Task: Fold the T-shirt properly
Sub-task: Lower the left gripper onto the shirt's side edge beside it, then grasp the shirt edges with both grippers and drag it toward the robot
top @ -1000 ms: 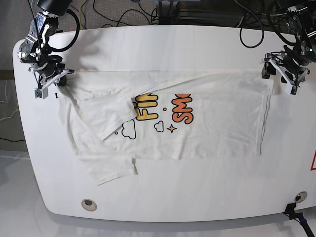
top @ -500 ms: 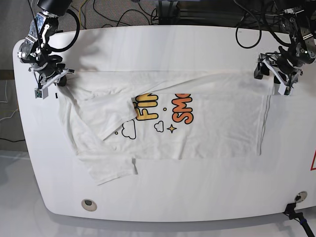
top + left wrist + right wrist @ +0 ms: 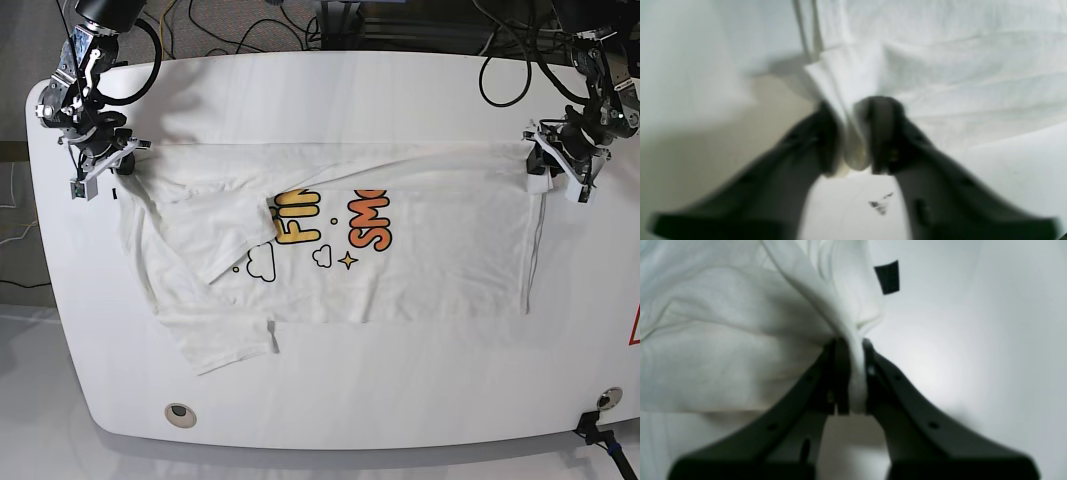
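I have the T-shirt (image 3: 340,240) spread across the middle of a white table (image 3: 330,400) with rounded corners, its printed side partly showing: yellow letters and orange letters near the centre, small clouds and a star below them. My left gripper (image 3: 853,133) is clamped on a bunched corner of the white fabric at the far right edge of the shirt as the base view has it, and from my left wrist camera I see the cloth pinched between the two dark fingers (image 3: 883,130), with a hem seam running away above. My right gripper (image 3: 855,373) is likewise clenched on a fold of cloth at the shirt's far left corner in the base view, the fabric rising in a ridge out of the jaws. A small black rectangle (image 3: 887,276) lies on the table just past that fold. One sleeve (image 3: 225,345) lies flat toward the near left, and another flap of cloth is folded over the chest beside the yellow letters. The table's near edge carries a round grey fitting (image 3: 178,411), a dark clamp (image 3: 600,428) at the right corner, and a red mark (image 3: 634,328) at the right edge. Beyond the far edge, black cables (image 3: 250,25) lie on grey carpet
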Motion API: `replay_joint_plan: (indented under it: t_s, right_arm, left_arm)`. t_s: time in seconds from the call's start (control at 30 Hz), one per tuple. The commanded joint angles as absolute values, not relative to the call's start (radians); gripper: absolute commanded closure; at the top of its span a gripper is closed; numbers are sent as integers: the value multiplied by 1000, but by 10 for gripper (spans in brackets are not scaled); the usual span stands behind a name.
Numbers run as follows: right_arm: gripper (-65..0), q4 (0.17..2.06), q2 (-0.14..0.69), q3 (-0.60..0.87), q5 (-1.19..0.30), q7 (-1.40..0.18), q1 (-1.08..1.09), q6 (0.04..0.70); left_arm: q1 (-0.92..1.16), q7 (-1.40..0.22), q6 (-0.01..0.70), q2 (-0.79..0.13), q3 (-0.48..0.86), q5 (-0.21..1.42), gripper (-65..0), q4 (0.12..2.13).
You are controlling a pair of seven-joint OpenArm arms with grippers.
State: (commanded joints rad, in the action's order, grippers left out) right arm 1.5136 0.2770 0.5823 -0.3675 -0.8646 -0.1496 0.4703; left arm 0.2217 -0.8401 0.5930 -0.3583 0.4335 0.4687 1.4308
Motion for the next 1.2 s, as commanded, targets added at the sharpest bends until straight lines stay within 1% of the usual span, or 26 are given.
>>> replay_joint_plan:
  t_s: [0.13, 0.33, 0.57, 0.73, 0.8, 0.87, 1.0, 1.1, 1.2]
  right_arm:
    - [0, 1514, 277, 582, -367, -865, -150, 470]
    - [0, 1517, 275, 582, -369, -869, -186, 470]
    - [0, 1518, 274, 585, -369, -869, -282, 470]
    - [0, 1523, 220, 587, -369, -871, -367, 470]
    - [0, 1546, 213, 585, -369, -871, -409, 470]
    - [0, 1581, 188, 585, -369, -871, -444, 470]
    - [0, 1630, 185, 584, -366, -871, -496, 470]
    - [0, 1636, 185, 584, -361, -871, -532, 470]
    - [0, 1635, 189, 587, -361, -871, -570, 470]
  left_arm:
    - [225, -840, 593, -361, 433, 469, 0, 1431]
    - [259, -845, 596, -363, 433, 469, 0, 1432]
    - [366, -845, 598, -381, 435, 469, 0, 1468]
    - [467, -846, 599, -381, 435, 469, 0, 1537]
    - [499, -846, 599, -381, 435, 469, 0, 1549]
    - [522, -846, 599, -383, 435, 469, 0, 1549]
    - [553, -846, 599, -386, 437, 469, 0, 1549]
    - [584, -846, 599, -424, 437, 469, 0, 1549]
    - [616, -846, 599, -433, 437, 469, 0, 1549]
